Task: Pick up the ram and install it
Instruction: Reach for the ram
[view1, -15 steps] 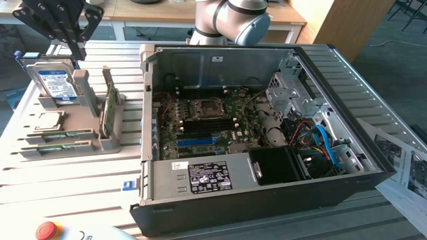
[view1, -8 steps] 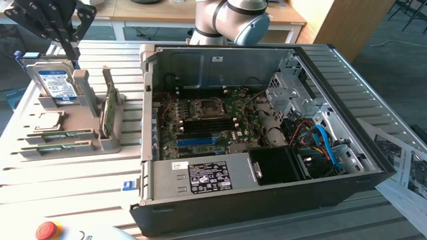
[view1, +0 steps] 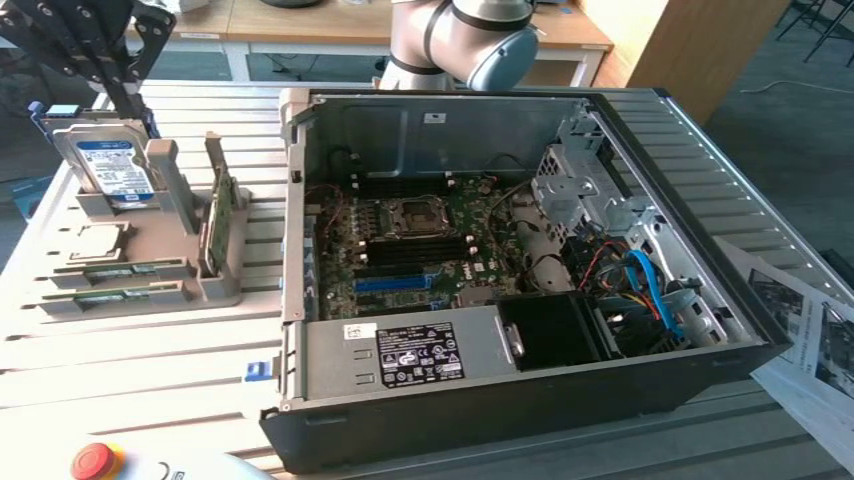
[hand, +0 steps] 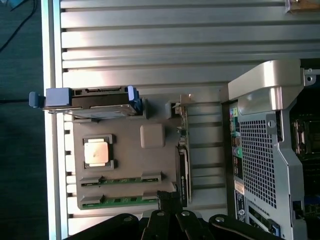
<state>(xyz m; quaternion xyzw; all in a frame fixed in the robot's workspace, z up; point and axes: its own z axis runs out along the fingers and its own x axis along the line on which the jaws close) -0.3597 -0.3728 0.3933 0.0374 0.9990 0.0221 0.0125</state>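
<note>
The gripper (hand: 168, 196) hangs empty, fingers pressed together, over the grey holder (hand: 125, 160). The ram (hand: 122, 200) lies slotted beneath it. Descending shut, I reckon it'd jab the stick or clip the upright card (hand: 183, 150) alongside.

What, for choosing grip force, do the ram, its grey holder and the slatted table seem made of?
Ram: printed circuit board, probably fibreglass laminate; thin, flat, matte green.
Holder: likely plastic; even matte grey, no glint.
Table: probably aluminium; silvery ribbed slats with a bright sheen.
</note>
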